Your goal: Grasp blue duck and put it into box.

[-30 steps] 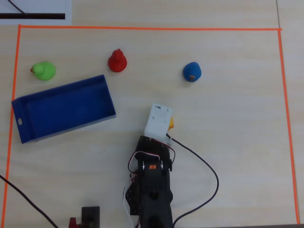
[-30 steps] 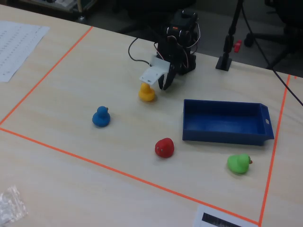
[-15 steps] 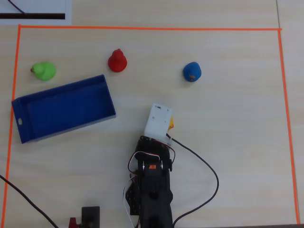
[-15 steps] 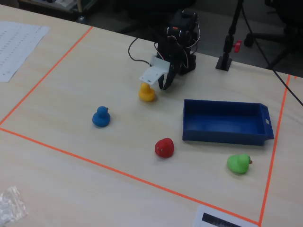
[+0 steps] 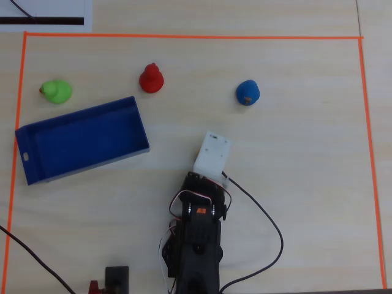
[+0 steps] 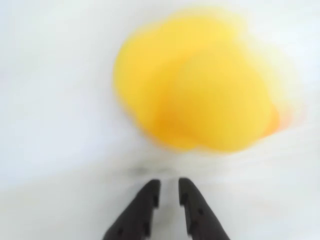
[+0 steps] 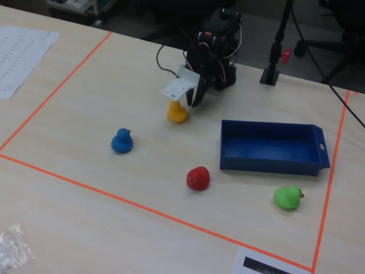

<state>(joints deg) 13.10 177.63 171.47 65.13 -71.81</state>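
Observation:
The blue duck (image 5: 247, 93) stands alone on the table, far right of the box in the overhead view; in the fixed view the blue duck (image 7: 121, 141) is to the left. The box (image 5: 29, 164), dark blue and open-topped, holds nothing; it also shows in the fixed view (image 7: 228, 149). My gripper (image 6: 169, 187) shows two dark fingers almost together with nothing between them. It hangs just behind a yellow duck (image 6: 200, 85), well short of the blue duck. In the fixed view the gripper (image 7: 191, 100) is behind the yellow duck (image 7: 177, 112) and to its right.
A red duck (image 5: 151, 78) and a green duck (image 5: 56, 91) stand beyond the box. Orange tape (image 5: 184, 37) frames the work area. The white wrist mount (image 5: 212, 153) hides the yellow duck from above. Cables (image 5: 263, 214) trail beside the arm base.

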